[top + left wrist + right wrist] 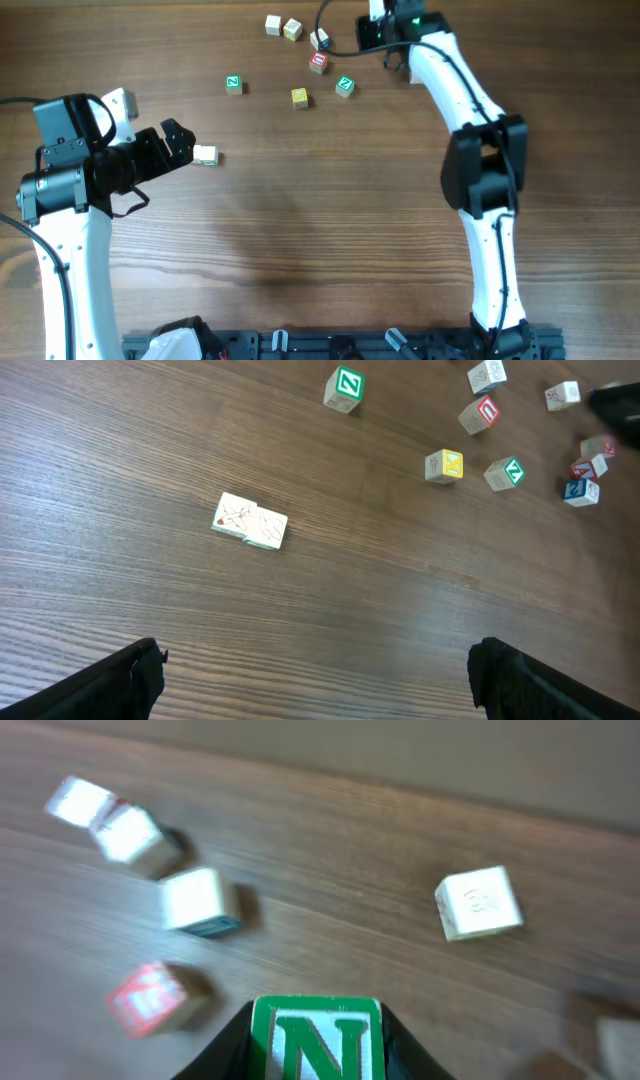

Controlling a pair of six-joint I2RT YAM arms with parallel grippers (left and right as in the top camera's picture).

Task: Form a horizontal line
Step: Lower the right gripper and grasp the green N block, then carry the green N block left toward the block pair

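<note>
green-lettered n cube [318, 1038] fills the bottom of the blurred right wrist view, clenched between the dark right fingers [228, 1060] toward the far edge of the tabletop [330, 220]; it hangs clear of the wood. loose cubes lie around it: a red-faced cube [150, 998] just to its left, a white cube with a blue side [198, 900] beyond that, two more pale ones further left, and a whitish cube [478, 902] off to the right. toward the left edge, the horizontal line [250, 522] is a short row of whitish cubes touching, seemingly two, lying flat and slightly askew, well apart from the scatter. left fingers [110, 680] stand spread wide, released, with the row just beyond their tips. between row and scatter sit a green z cube [233, 84] and a yellow cube [299, 97], apart from each other.
</note>
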